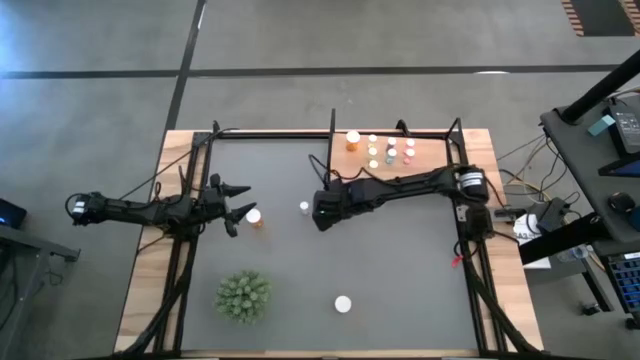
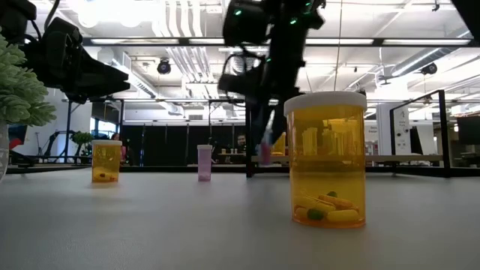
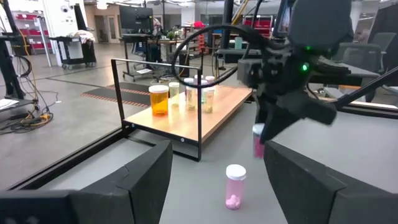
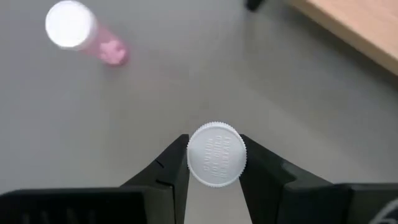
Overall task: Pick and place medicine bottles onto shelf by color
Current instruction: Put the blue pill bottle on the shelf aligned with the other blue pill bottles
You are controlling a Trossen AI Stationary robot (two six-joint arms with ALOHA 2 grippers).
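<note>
My right gripper (image 4: pixel 215 149) is shut on a small pink medicine bottle with a white cap (image 3: pixel 258 140), held above the dark mat just in front of the shelf (image 1: pixel 432 160). A second pink bottle (image 4: pixel 81 34) stands on its base on the mat close by. Several bottles (image 1: pixel 385 148) stand on the light-wood shelf board at the far right. An orange bottle (image 1: pixel 254 217) stands on the mat beside my left gripper (image 1: pixel 238 203), which waits open at the left and touches nothing. A wide orange bottle (image 2: pixel 328 157) stands near the front edge. My right gripper pinches the pink bottle by its white cap (image 4: pixel 216 154), one finger on each side of the cap's rim. The fingers come from above, slanting down. The bottle hangs upright below them, lifted clear of the mat.
A green spiky plant (image 1: pixel 243 296) stands at the near left of the mat. Thin black frame posts (image 3: pixel 200 118) rise at the shelf's edge facing the mat. Bare mat lies between the plant, the wide orange bottle and the shelf.
</note>
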